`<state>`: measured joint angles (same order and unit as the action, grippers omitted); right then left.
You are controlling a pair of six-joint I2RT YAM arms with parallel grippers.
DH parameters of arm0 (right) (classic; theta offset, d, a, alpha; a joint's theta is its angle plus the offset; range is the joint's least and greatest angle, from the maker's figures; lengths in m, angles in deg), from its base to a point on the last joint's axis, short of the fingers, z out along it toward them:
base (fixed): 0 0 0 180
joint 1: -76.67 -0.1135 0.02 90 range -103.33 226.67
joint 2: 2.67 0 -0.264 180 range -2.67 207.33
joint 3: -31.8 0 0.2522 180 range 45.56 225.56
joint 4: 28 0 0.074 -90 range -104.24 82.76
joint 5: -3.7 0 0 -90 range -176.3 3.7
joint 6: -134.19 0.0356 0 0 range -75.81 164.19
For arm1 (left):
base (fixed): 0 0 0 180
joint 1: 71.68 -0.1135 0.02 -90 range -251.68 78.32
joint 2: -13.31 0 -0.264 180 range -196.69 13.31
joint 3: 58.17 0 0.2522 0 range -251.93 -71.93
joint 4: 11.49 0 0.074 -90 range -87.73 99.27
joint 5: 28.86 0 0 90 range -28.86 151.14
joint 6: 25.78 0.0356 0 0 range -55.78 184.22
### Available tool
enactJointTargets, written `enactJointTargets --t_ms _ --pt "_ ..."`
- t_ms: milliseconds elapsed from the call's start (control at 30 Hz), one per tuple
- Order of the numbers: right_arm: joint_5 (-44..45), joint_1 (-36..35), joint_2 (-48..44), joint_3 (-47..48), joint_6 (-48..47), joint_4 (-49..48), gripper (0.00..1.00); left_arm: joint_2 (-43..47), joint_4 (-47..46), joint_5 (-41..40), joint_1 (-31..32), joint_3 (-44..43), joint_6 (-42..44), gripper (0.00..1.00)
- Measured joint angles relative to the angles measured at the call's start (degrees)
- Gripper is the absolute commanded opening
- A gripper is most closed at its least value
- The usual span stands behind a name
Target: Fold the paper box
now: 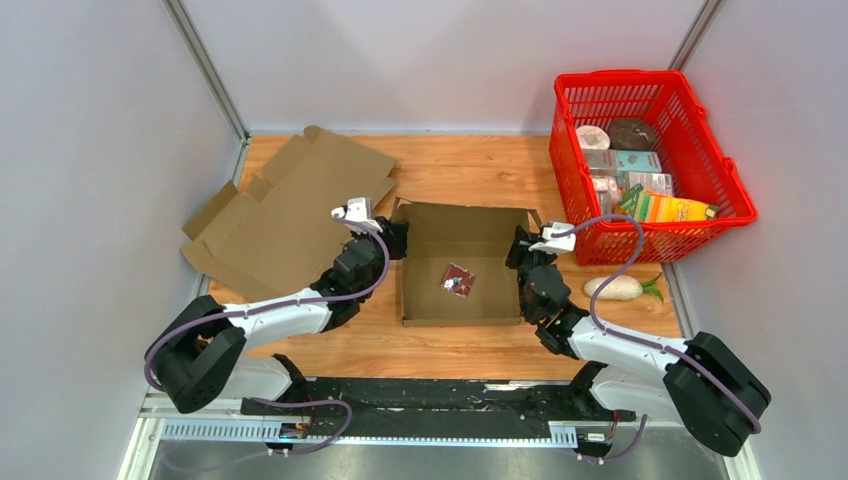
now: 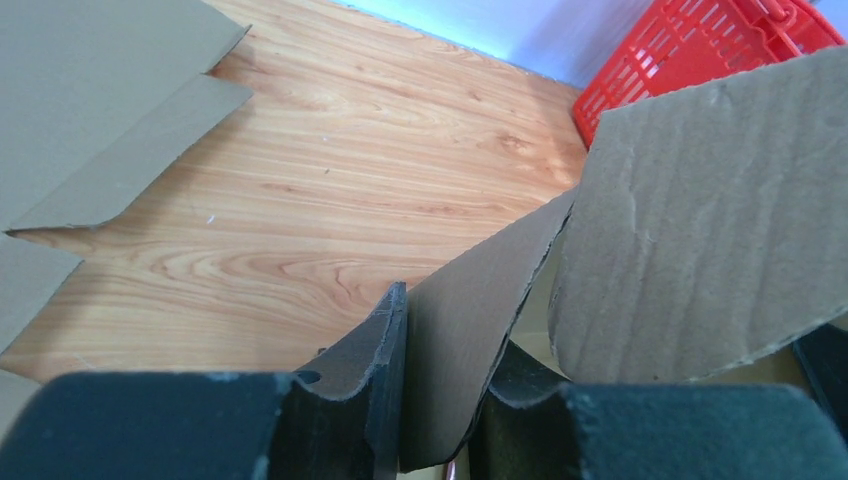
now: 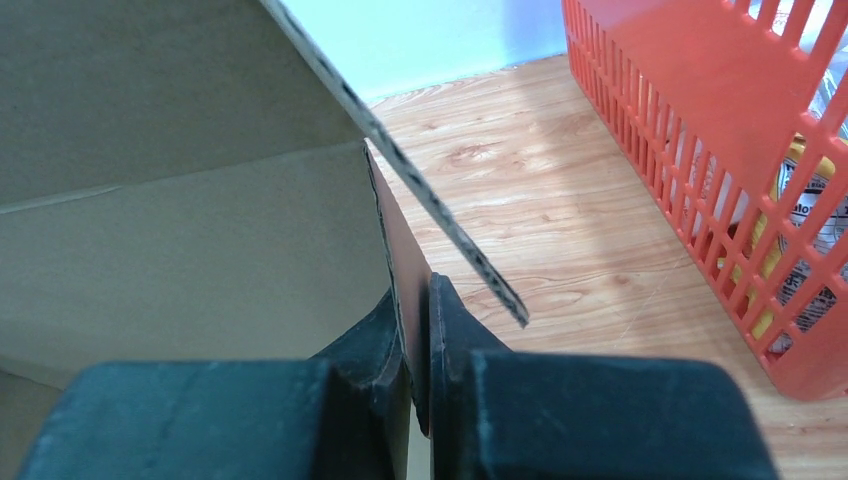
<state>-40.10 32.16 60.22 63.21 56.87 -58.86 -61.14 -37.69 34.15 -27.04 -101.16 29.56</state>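
The right claw [image 3: 415,300] is pinching the thin right wall of the paper box [image 1: 490,290], its pads pressed together on the cardboard. The left claw [image 2: 450,340] straddles the box's left wall near the far corner, with a finger close on each side; whether it squeezes the cardboard I cannot tell. The box sits open-topped between the two claws, its walls raised, on the wooden table [image 1: 460,165]. On the box floor lies a small dark red packet [image 1: 459,279], its print too small to read. Left of the box lies a flat cardboard sheet [image 1: 290,215] with its flaps unfolded. Right of the box stands a red basket [image 1: 575,190] of packaged goods whose labels cannot be read. A white vegetable [image 1: 615,288] with a green end lies on the table to the right of the box, in front of the basket.
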Motion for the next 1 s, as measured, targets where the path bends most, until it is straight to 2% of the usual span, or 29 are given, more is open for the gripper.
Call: enactJointTargets --t_ms 33,167,333,433,467,533,567,667,767,833,867,1000 --pt "0.31 0.02 -0.02 0.00 0.17 0.20 0.08 0.00 0.13 -0.31 0.33 -0.04 -0.33 0.28" --pt "0.90 0.02 0.20 0.02 0.85 0.20 0.05 -0.02 0.68 -0.35 0.70 -0.50 -2.75 0.50" --pt "2.14 0.07 0.87 0.48 1.05 0.61 0.02 0.85 5.57 1.95 0.83 -3.45 -4.59 0.54" --pt "2.99 0.07 0.87 1.16 1.25 1.84 0.01 4.04 10.93 3.61 1.18 -4.13 -4.09 0.41" --pt "3.26 0.07 0.90 1.27 1.31 2.05 0.00 5.01 12.24 3.89 1.27 -4.15 -3.65 0.33" --pt "3.43 0.07 1.09 1.49 1.46 2.21 0.00 6.45 15.06 4.04 1.29 -4.31 -2.08 0.27" --pt "3.39 0.04 1.27 1.66 1.55 2.29 0.00 6.64 16.39 3.98 1.31 -4.52 -0.83 0.19" --pt "3.43 0.07 2.47 2.97 2.10 2.73 0.00 6.12 19.52 3.96 0.98 -5.86 1.90 0.05" --pt "4.59 0.09 5.27 5.70 2.43 3.72 0.00 4.09 21.86 3.93 -0.04 -8.20 3.58 0.07" --pt "5.49 0.20 7.37 7.69 2.78 4.57 0.00 2.64 23.54 4.35 -1.25 -10.14 3.80 0.15" --pt "5.90 0.20 8.48 8.87 3.02 5.20 0.00 1.97 24.70 4.66 -2.29 -11.34 3.85 0.23" --pt "6.67 0.17 12.76 13.79 4.37 7.32 0.00 0.42 27.41 7.15 -6.82 -15.74 3.28 0.25"
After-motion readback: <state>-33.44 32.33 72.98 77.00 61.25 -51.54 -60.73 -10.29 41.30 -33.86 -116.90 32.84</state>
